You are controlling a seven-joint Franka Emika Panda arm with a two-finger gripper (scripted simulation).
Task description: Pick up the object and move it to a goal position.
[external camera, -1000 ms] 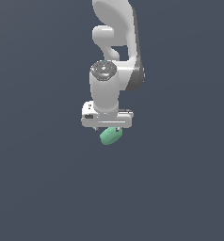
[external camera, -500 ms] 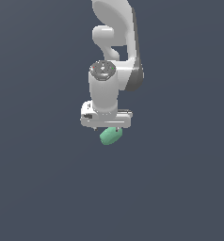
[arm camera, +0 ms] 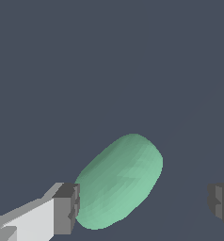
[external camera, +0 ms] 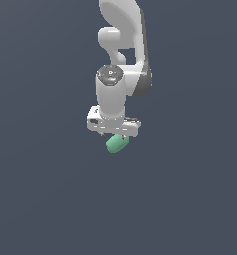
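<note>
The object [external camera: 115,144] is a smooth mint-green rounded blob that shows just below the white hand in the exterior view. In the wrist view the object [arm camera: 119,183] lies slanted between my two fingers. One grey fingertip [arm camera: 67,208] stands right against its lower end, and the other fingertip [arm camera: 220,202] is well apart from it with a wide gap. My gripper [arm camera: 143,204] is open and straddles the blob. In the exterior view the gripper [external camera: 116,138] points straight down and the hand covers most of its fingers.
A plain dark grey surface fills both views. The white arm [external camera: 121,45] rises from the hand toward the top of the exterior view. Nothing else shows.
</note>
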